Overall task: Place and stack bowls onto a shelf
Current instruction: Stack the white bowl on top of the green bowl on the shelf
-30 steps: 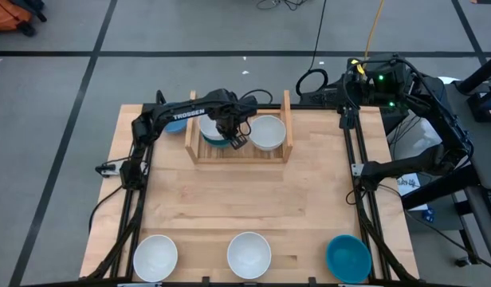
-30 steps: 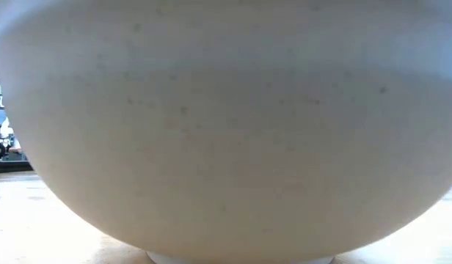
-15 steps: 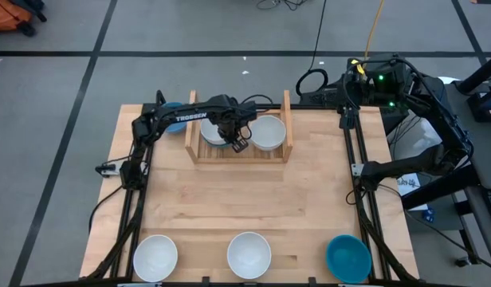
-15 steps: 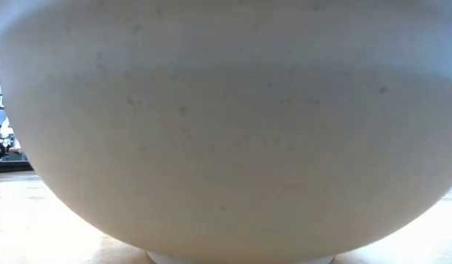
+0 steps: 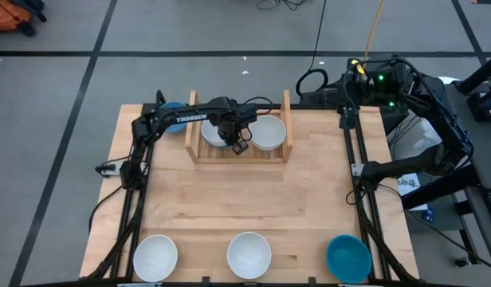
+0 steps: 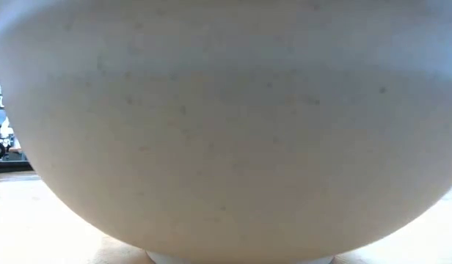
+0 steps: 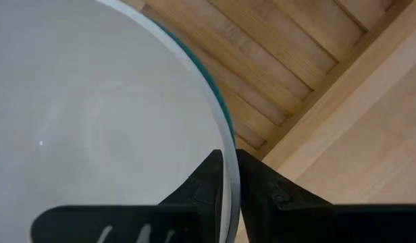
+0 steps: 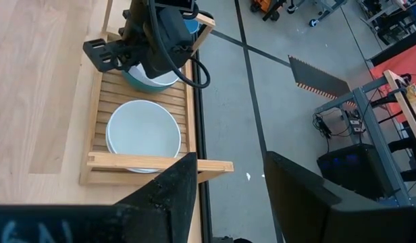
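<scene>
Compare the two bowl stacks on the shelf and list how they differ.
The left stack has a teal bowl at the bottom with a white one on top; the right stack shows only white bowls. The left gripper straddles the rim of the left stack's top bowl; nothing touches the right stack. The left arm covers much of the left stack from above; the right stack is in plain view. Both sit side by side on the shelf slats.

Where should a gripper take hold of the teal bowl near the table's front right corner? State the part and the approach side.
Grip the teal bowl by its rim, one finger inside and one outside, coming straight down from above. It sits upright and open-topped with free table around it, so any stretch of the thin rim is reachable.
</scene>
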